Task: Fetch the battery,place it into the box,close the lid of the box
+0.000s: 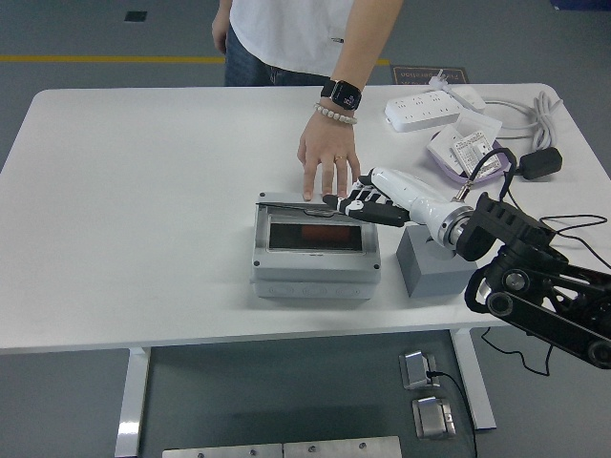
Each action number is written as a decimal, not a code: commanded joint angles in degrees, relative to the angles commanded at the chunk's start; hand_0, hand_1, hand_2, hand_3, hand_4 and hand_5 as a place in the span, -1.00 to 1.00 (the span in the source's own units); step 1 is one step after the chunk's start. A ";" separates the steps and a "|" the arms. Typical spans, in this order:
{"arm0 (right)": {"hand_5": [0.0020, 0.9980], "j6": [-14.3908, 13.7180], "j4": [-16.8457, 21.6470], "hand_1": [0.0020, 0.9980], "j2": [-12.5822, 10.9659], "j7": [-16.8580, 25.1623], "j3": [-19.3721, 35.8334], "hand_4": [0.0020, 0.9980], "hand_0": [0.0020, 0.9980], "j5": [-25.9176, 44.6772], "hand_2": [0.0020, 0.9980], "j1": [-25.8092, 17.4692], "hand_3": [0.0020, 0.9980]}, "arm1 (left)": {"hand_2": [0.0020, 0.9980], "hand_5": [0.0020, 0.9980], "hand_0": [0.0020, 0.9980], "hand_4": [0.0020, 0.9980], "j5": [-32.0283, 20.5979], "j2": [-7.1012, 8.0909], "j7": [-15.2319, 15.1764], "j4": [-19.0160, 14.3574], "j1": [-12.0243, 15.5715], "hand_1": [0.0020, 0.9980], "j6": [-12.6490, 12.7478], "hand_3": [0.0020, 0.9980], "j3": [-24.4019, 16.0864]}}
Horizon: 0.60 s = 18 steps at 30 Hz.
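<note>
A grey box (315, 256) stands at the table's middle with a red battery (318, 233) lying inside it. Its clear lid (310, 202) is hinged at the far edge and tilted partway over the opening. My right hand (361, 205) reaches in from the right, fingers extended flat and touching the lid's right end, holding nothing. A person's hand (328, 157) rests on the table just behind the lid, fingertips at its far edge. The left arm is out of view.
A grey block with a round hole (431, 261) stands right of the box, partly under my forearm. At the back right lie a white power strip (423, 111), a purple tray with a small device (470, 153) and black cables (535, 162).
</note>
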 joint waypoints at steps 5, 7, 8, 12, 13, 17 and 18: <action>1.00 0.52 0.13 -0.14 -0.15 -0.29 0.14 0.76 -0.15 -0.09 0.00 0.00 0.00 | 0.01 -1.00 -0.24 -1.00 -0.06 -0.03 0.00 0.00 -0.05 0.18 -0.05 0.01 0.09; 1.00 0.68 0.19 -0.14 -0.22 -0.39 0.18 0.76 -0.15 -0.12 0.00 -0.04 0.00 | 0.01 -1.00 -0.24 -1.00 -0.09 -0.04 0.00 0.00 -0.08 0.18 -0.08 0.01 0.11; 1.00 0.74 0.21 -0.14 -0.25 -0.41 0.18 0.76 -0.15 -0.11 0.00 -0.05 0.00 | 0.01 -1.00 -0.24 -1.00 -0.10 -0.04 0.00 0.00 -0.09 0.18 -0.09 0.01 0.13; 1.00 0.83 0.30 -0.13 -0.30 -0.49 0.03 0.76 -0.15 -0.07 0.00 -0.15 0.00 | 0.01 -1.00 -0.24 -1.00 -0.15 -0.03 -0.01 0.00 -0.11 0.18 -0.12 0.01 0.14; 1.00 0.83 0.29 -0.13 -0.29 -0.48 0.04 0.76 -0.15 -0.08 0.00 -0.20 0.00 | 0.01 -1.00 -0.24 -1.00 -0.15 -0.03 -0.01 0.00 -0.11 0.18 -0.13 0.01 0.14; 1.00 0.77 0.21 -0.12 -0.27 -0.56 0.23 0.76 0.08 -0.22 0.04 -0.46 0.01 | 0.01 -1.00 -0.25 -1.00 -0.33 -0.04 -0.04 0.00 -0.13 0.18 -0.14 0.01 0.30; 1.00 0.74 0.20 -0.12 -0.28 -0.62 0.38 0.76 0.08 -0.33 0.04 -0.55 0.01 | 0.01 -1.00 -0.25 -1.00 -0.35 -0.06 -0.03 0.00 -0.14 0.18 -0.16 0.01 0.32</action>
